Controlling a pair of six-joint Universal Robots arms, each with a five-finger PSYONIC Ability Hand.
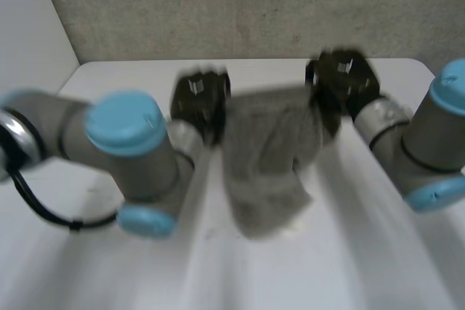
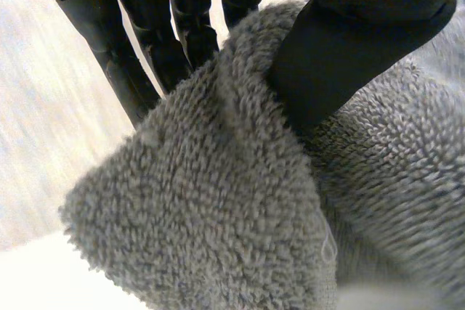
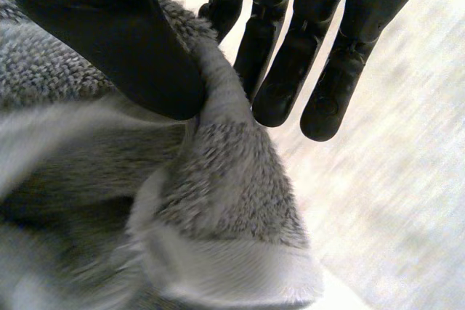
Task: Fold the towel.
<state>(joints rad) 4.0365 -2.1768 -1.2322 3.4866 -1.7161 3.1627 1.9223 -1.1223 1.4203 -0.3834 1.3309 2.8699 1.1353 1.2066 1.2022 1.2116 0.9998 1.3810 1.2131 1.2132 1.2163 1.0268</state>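
1. While the towel [image 1: 265, 161] hangs between the two hands over the middle of the table [image 1: 363, 266], its top edge stretches from left to right and its lower end seems to sag onto the table on the near side
2. Left hand [image 1: 200, 103] grips the towel close to its left top corner, with the cloth pinched between thumb and fingers
3. Right hand [image 1: 341, 81] pinches the cloth near the right top corner in the same way
4. No flat, finished fold lies on the table, so I judge the fold is only under way; laying the towel down and matching its edges is left
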